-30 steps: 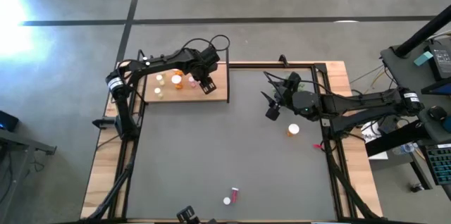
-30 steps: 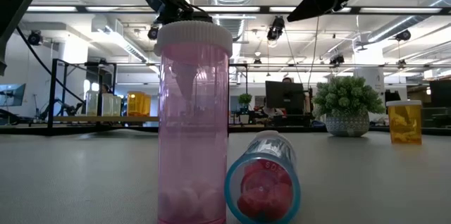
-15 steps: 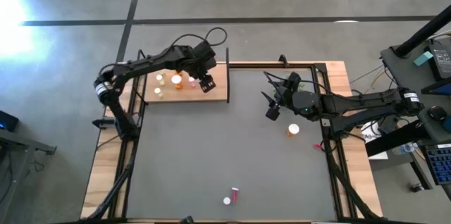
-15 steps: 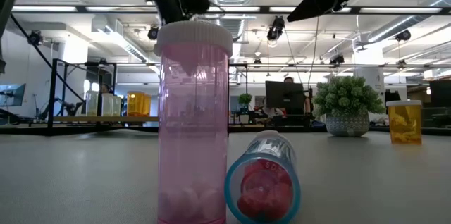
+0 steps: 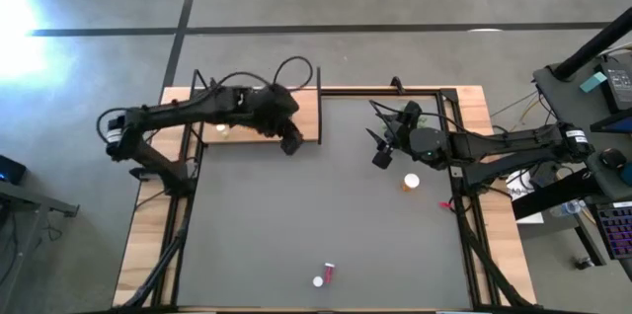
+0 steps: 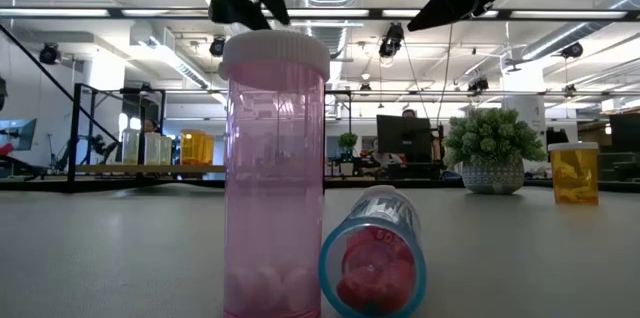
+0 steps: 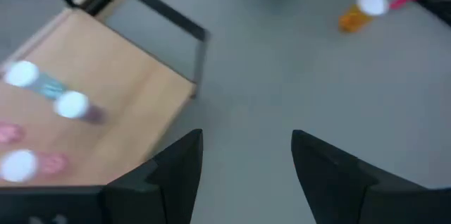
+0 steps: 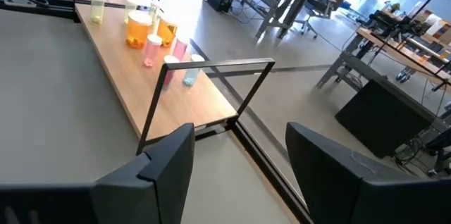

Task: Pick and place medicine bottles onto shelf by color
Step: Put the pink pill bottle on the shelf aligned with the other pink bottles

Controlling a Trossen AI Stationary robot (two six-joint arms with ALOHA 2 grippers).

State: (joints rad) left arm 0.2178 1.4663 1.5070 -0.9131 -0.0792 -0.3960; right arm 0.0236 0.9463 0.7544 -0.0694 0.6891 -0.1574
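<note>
My left claw (image 7: pixel 243 175) apart and empty over the shelf (image 7: pixel 120 104) edge, pills in the standing pink bottle and the lying blue one.

Apart from a few raised characters on the base of the lying bottle, no writing, label, brand, number or sign can be read in any of the views (the pink bottle (image 6: pixel 274 173) standing close to the low camera and the one lying beside it (image 6: pixel 373 265) show bare plastic and pills otherwise, the orange bottle (image 6: pixel 574 172) far off shows no legible label, and the bottles on the shelf (image 8: pixel 134 69) are too small to show any print)
</note>
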